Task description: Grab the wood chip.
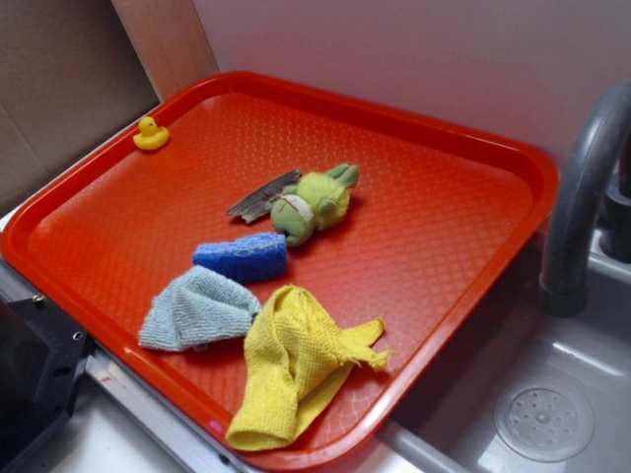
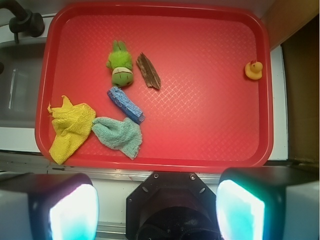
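Wood chip [image 2: 148, 71] lies upper-centre of wrist frame on the tray [image 2: 210, 130], just beside the green plush toy [image 2: 119, 63], long axis diagonal, well above the wide-spread, empty gripper [image 2: 157, 210].

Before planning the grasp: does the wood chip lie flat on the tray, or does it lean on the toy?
Flat. The wood chip lies on the red tray beside the green plush toy; the wrist view shows a gap.

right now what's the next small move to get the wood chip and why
Probably travel forward over the tray until the open tool is above the wood chip: it lies flat and untouched beside the green plush toy, far from the fingers.
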Tool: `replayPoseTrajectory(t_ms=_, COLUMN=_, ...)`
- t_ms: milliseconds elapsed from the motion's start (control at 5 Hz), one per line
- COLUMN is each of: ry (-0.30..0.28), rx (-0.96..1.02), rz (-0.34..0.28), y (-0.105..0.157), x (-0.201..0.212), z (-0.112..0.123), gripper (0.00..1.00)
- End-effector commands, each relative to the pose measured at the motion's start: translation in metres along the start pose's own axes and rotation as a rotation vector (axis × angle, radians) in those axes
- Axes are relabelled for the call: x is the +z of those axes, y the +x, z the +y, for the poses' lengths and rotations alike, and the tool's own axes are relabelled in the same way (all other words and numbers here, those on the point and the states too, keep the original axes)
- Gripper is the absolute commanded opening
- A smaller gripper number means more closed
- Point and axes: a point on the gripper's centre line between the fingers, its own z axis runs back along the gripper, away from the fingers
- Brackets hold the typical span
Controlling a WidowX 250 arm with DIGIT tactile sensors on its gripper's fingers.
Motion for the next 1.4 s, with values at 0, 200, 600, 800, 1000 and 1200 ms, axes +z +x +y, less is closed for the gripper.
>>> replayPoseTrajectory(t_ms=0, ry=0.000, rx=0.000, rz=0.000, y=0.000, x=0.000, z=0.000, gripper=1.00)
replayPoseTrajectory(t_ms=200, ry=0.038, rx=-0.133, rz=0.015, y=0.013, x=-0.037, z=-0.001, gripper=1.00)
replayPoseTrajectory(t_ms=600, ry=-0.003, rx=-0.111, rz=-0.052, y=0.017, x=-0.043, z=0.009, gripper=1.00)
replayPoseTrajectory(t_ms=800, ry=-0.003, rx=-0.111, rz=-0.052, y=0.017, x=-0.043, z=0.009, gripper=1.00)
replayPoseTrajectory(t_ms=1000, ry=-0.003, rx=-0.111, rz=-0.052, y=0.017, x=-0.043, z=0.009, gripper=1.00)
replayPoseTrajectory(t_ms=1200, ry=0.074, rx=-0.024, rz=0.014, y=0.063, x=-0.086, z=0.017, gripper=1.00)
